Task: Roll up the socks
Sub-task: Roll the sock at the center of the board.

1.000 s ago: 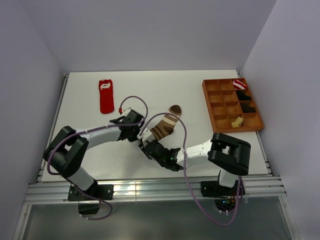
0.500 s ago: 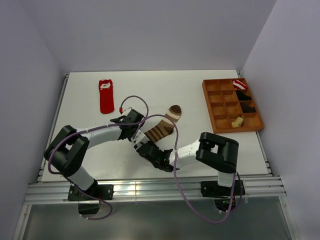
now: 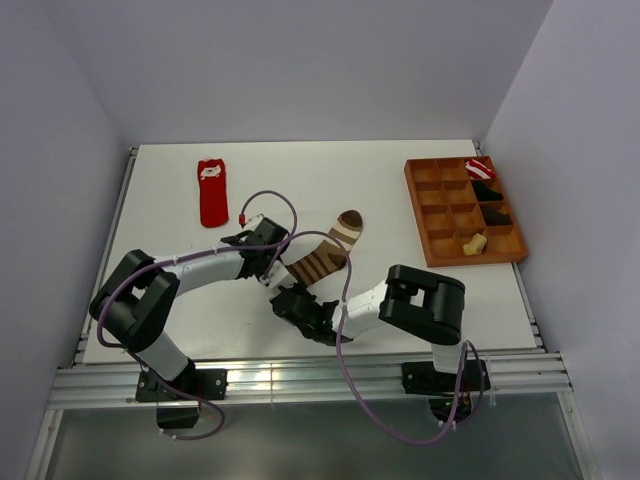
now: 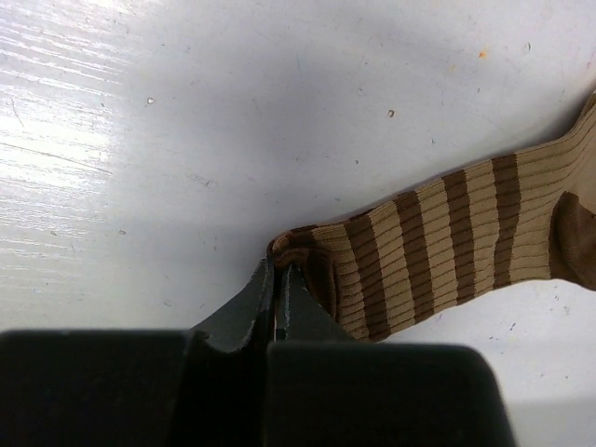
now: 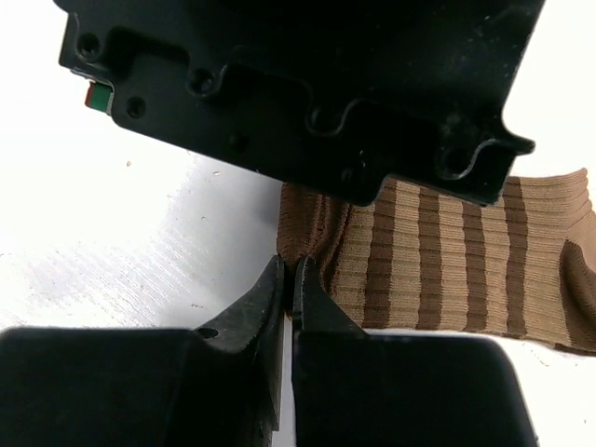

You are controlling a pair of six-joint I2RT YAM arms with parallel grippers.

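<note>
The brown-and-tan striped sock [image 3: 325, 250] lies at the table's middle, its near end folded over. My left gripper [image 3: 272, 270] is shut on that folded end, seen in the left wrist view [image 4: 277, 265]. My right gripper [image 3: 288, 296] is shut on the same end from the near side [image 5: 290, 264]; the sock [image 5: 438, 251] stretches away to the right. The red sock with a white mark [image 3: 212, 192] lies flat at the far left. A small mustard-yellow sock [image 3: 474, 243] sits in a tray compartment.
A wooden compartment tray [image 3: 432, 220] stands at the right, holding a red-and-white striped bundle [image 3: 479, 168] and black bundles [image 3: 490, 200]. The left arm's black wrist body [image 5: 307, 84] hangs close over my right gripper. Cables loop above the sock.
My right gripper has slid left toward the sock's near end and the left gripper. More of the sock's near end shows and the sock looks no shorter. The left arm barely moved.
</note>
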